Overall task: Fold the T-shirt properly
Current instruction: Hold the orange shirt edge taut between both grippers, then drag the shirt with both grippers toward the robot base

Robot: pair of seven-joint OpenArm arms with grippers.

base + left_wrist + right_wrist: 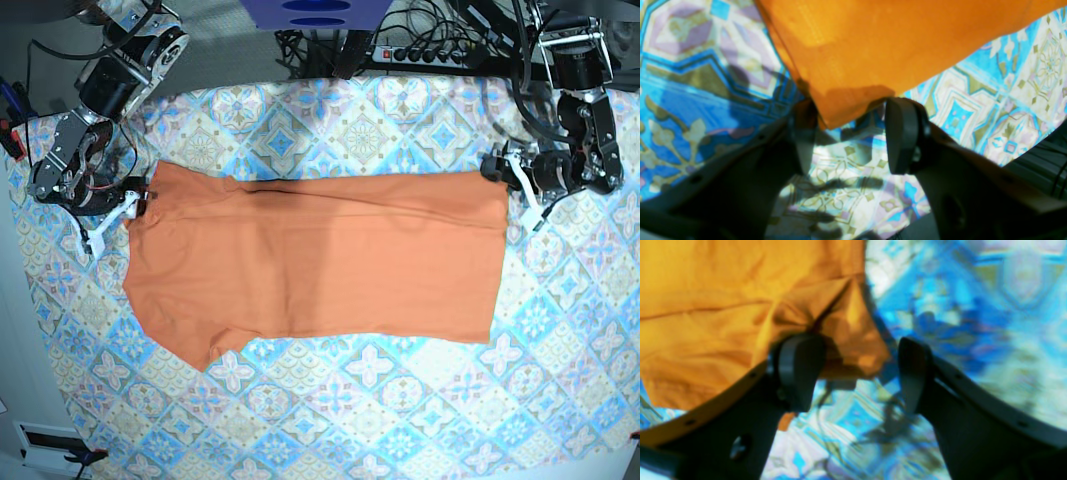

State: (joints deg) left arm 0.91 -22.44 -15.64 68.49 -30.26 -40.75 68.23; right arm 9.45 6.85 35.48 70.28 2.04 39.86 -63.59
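Across the patterned tablecloth (pixel 330 400) you have the orange T-shirt (pixel 320 265) spread out flat, folded lengthwise into a long band, with one short sleeve (pixel 205 345) sticking out at its lower corner on the base view's left. Its top edge runs straight between your two arms. At the shirt's top corner on the base view's right sits your left gripper (pixel 846 133): its jaws stand partly apart with the corner of the cloth reaching in between them, one finger (pixel 803 133) touching the fabric, the other finger (pixel 902 136) just beside it, so nothing is pinched. At the opposite top corner sits your right gripper (pixel 857 373), jaws spread wide; a crumpled bit of the shirt lies between them, held by neither.
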